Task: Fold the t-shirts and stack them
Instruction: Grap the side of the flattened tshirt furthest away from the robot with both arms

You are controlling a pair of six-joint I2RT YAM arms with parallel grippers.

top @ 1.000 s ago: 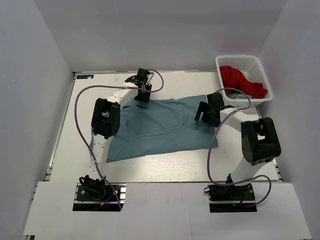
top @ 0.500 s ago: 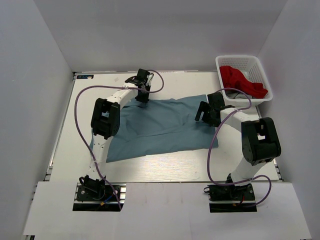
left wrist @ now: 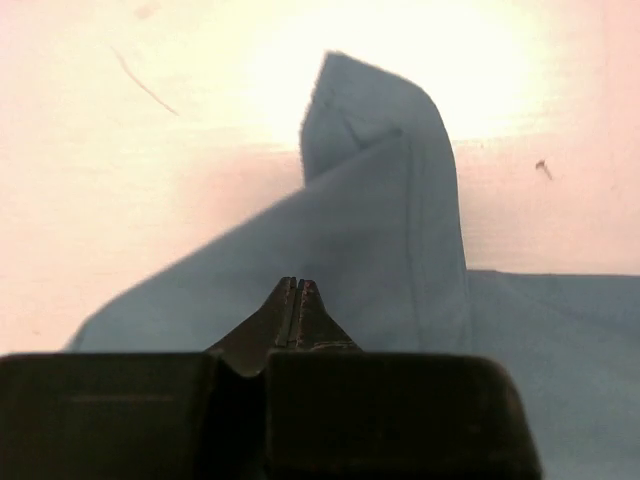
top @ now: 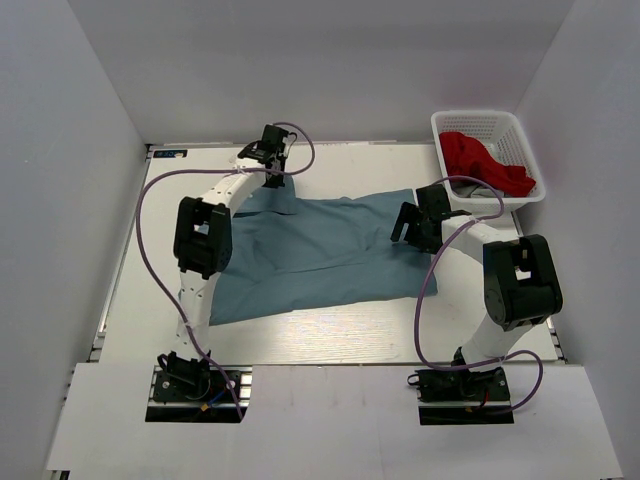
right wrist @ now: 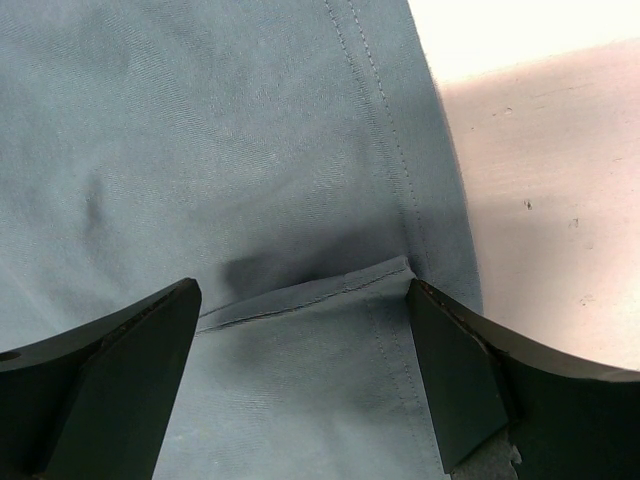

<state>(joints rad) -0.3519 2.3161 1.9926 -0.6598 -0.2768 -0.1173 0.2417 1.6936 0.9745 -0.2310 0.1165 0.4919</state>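
A grey-blue t-shirt (top: 330, 250) lies spread across the middle of the table. My left gripper (top: 273, 177) is at the shirt's far left corner, shut on the cloth. In the left wrist view the jaws (left wrist: 297, 286) are pressed together and the t-shirt (left wrist: 400, 230) rises around them in a peaked fold. My right gripper (top: 408, 226) hovers over the shirt's right edge. In the right wrist view it (right wrist: 302, 295) stands wide open, straddling a stitched hem fold of the t-shirt (right wrist: 250, 150) with nothing gripped.
A white lattice basket (top: 490, 118) stands at the back right with a red cloth (top: 480, 160) in it. Bare white table (top: 330, 335) lies in front of the shirt. White walls close in on the left, back and right.
The left gripper has closed on the shirt's far left corner and moved slightly back and left, drawing that corner with it. The right arm has not moved.
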